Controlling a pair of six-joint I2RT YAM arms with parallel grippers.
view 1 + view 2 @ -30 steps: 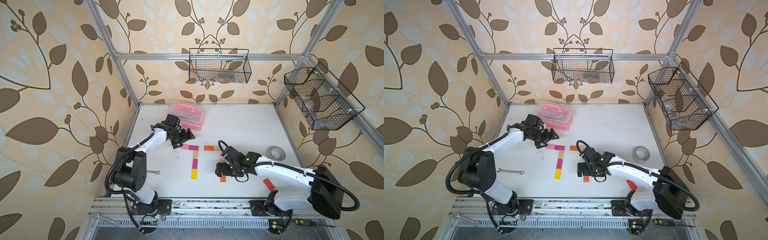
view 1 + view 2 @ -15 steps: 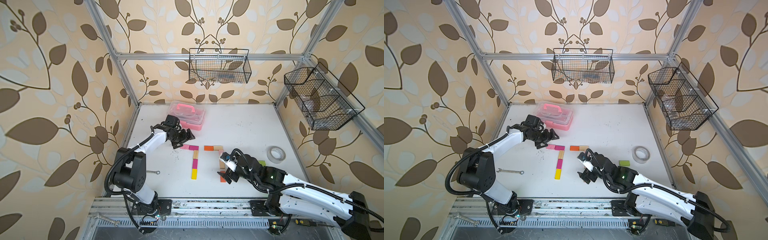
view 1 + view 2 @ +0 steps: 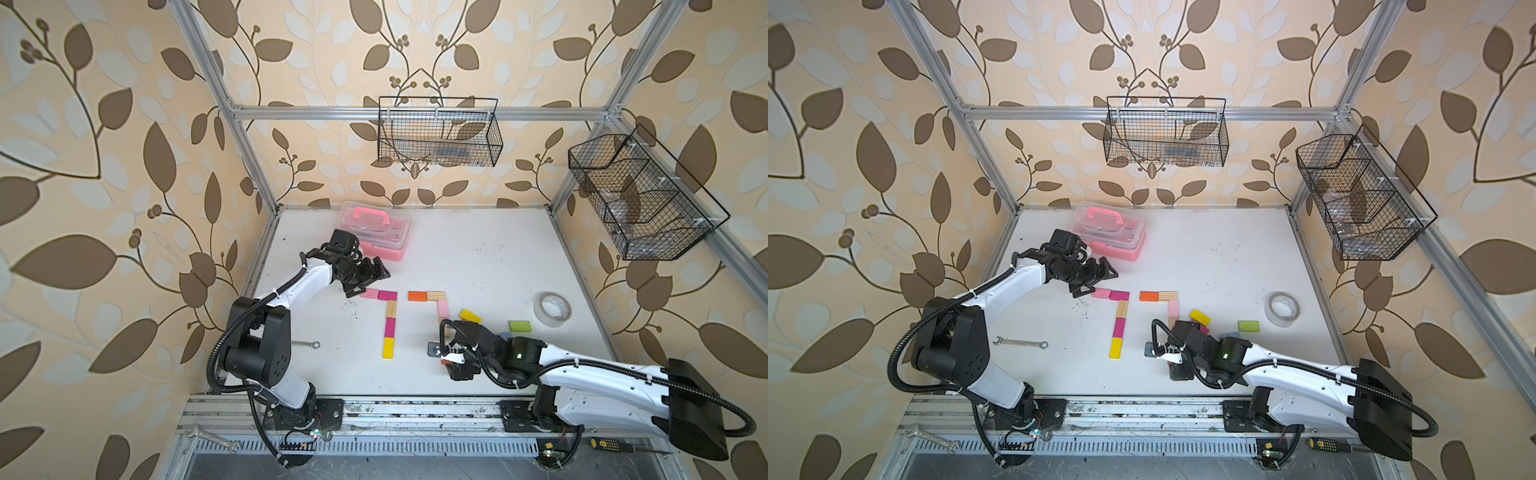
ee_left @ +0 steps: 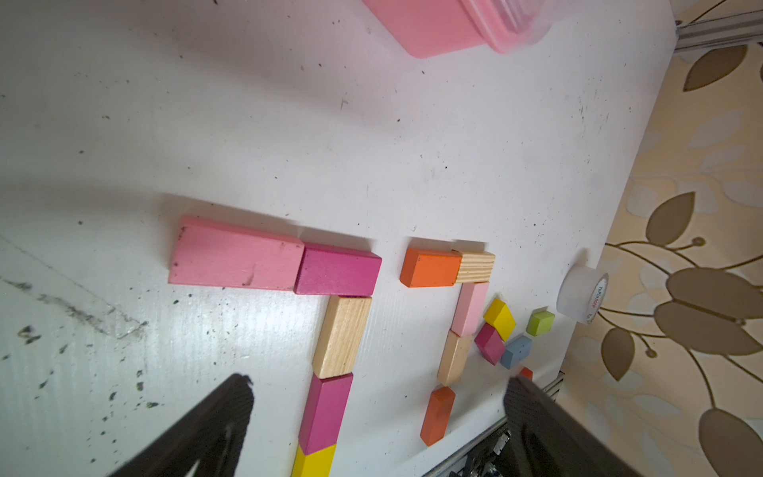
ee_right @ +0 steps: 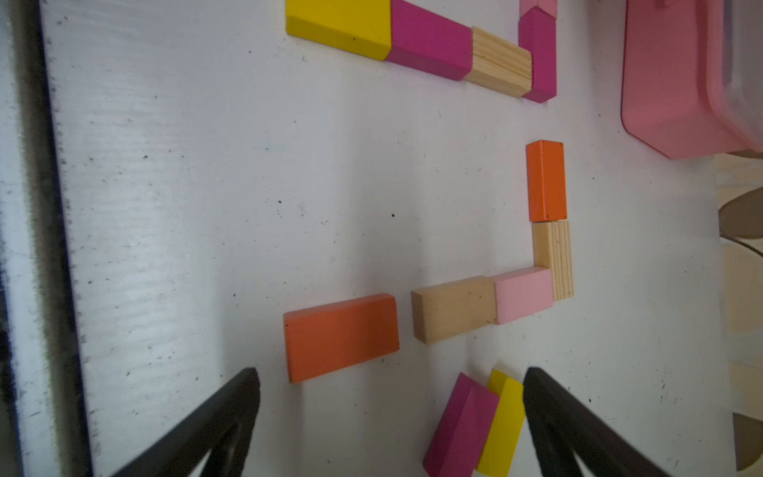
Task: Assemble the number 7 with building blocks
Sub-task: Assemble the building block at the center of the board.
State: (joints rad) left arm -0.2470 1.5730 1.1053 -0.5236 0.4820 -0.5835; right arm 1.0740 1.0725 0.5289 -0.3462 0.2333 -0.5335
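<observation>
Hovering over the tabletop (image 5: 206, 206), the right tool (image 5: 392, 373) has its jaws wide apart and holds nothing. The red-orange block (image 5: 340, 336) lies flat just beyond its fingertips, mid-frame in the right wrist view. The left tool (image 4: 377, 380) is likewise wide open and empty, near the finished 7 (image 3: 390, 309) at the centre of a top view.

The second 7 (image 3: 435, 296) sits just right of it, its stem so far a pink block (image 5: 522, 293) and a wood block (image 5: 454, 309). The red-orange block's long axis follows the stem line, slightly skewed, with a narrow gap between it and the wood block.

Judgement: close that gap by pushing along the long axis, square the end faces, and keep clear of the loose magenta block (image 5: 460, 425) and yellow block (image 5: 501, 421) beside one finger.
</observation>
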